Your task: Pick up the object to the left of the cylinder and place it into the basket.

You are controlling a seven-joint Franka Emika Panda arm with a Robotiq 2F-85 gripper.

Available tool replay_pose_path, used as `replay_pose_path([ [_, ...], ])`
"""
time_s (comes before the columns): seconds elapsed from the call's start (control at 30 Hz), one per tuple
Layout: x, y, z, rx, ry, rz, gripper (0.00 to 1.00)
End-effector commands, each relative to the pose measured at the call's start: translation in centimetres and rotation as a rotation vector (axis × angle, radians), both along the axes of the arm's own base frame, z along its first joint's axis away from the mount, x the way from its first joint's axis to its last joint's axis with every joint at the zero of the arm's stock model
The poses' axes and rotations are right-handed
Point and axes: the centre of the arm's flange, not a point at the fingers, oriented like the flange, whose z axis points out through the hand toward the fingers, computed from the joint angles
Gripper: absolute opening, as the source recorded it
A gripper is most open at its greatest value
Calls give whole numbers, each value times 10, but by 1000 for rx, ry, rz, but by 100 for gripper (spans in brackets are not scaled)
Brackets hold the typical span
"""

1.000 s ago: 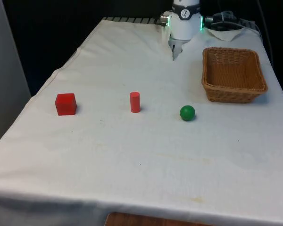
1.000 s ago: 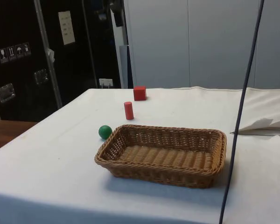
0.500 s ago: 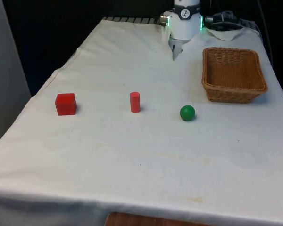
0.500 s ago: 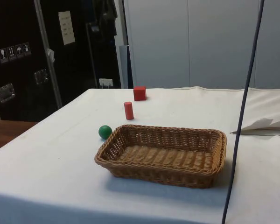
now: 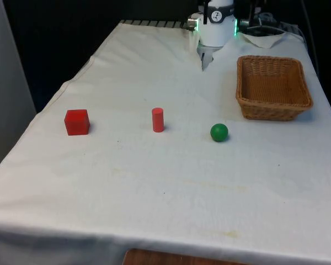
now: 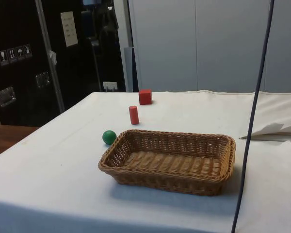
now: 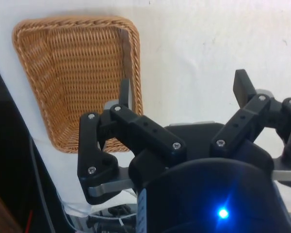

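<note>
A red cube sits near the front view's left edge of the table, left of a short red cylinder. To the cylinder's right lies a green ball. The wicker basket stands at the far right and holds nothing. My gripper hangs over the far end of the table, just left of the basket and well away from the cube. In the wrist view the gripper is open with nothing between its fingers, and the basket lies beside it. The side view has the cube, cylinder, ball and basket.
A dark cable hangs down in front of the side view, by the basket's far corner. Crumpled white cloth lies near it. The table drops off close to the cube on the front view's left.
The arm has come down very slightly at the table's far end. The cube, cylinder, ball and basket have not moved.
</note>
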Motion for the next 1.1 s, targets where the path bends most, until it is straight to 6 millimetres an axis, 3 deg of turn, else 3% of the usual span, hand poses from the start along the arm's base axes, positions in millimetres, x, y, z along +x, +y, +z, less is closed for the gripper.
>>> replay_pose_path([
  [0.0,-2,0,-1,-1,-14,-1,100],
  [0.8,-2,19,-42,-7,-68,20,100],
  [1.07,0,21,-72,-13,-98,20,100],
])
